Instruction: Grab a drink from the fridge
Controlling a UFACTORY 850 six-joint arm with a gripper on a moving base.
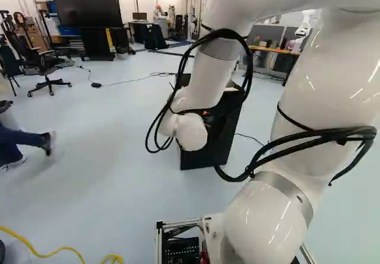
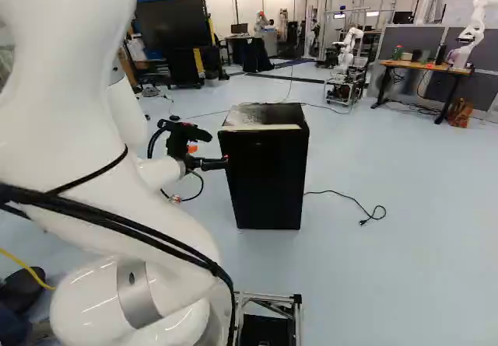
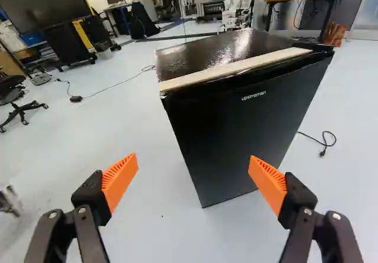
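Fridge (image 2: pixel 264 179) stands upright on the floor (image 2: pixel 412 276), ahead of me, and its door (image 3: pixel 236 136) looks closed. A pale strip (image 3: pixel 236 70) goes along the top front edge. My hand (image 2: pixel 214 152) is near the upper part of the fridge, at its left side in the right base view; if they touch, I cannot tell. In the wrist view, my hand (image 3: pixel 193 161) has its two fingers wide apart and holds nothing. One orange pad (image 3: pixel 269 183) covers a bit of the door's lower corner, the other (image 3: pixel 120 179) is over the floor. My arm (image 1: pixel 208 80) partly hides the fridge in the left base view. Beside the fridge lies a cable (image 2: pixel 342 194).
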